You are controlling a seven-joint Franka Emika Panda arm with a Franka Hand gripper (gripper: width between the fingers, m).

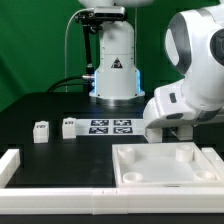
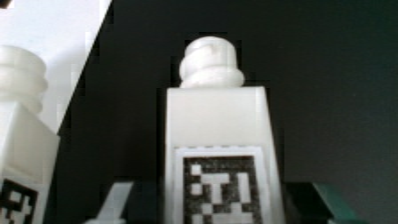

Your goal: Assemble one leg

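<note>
step: leg gripped, about to lift, I reckon
leg [image 2: 217,125]: between the gripper [image 2: 222,203] tips in the wrist view, tag facing the camera, second leg [image 2: 18,110] just beside it
fingers [image 2: 119,203]: closed on the leg, pad against each side
next: lift it squarely, miss the neighbour, then head for the tabletop [image 1: 165,181]

Bends arm [image 1: 190,70] low at the exterior view's right; points wrist [image 1: 172,108] downward. Holds claw [image 2: 228,205] closed on the leg, dark fingertips [image 2: 121,205] against its sides in the wrist view.
</note>
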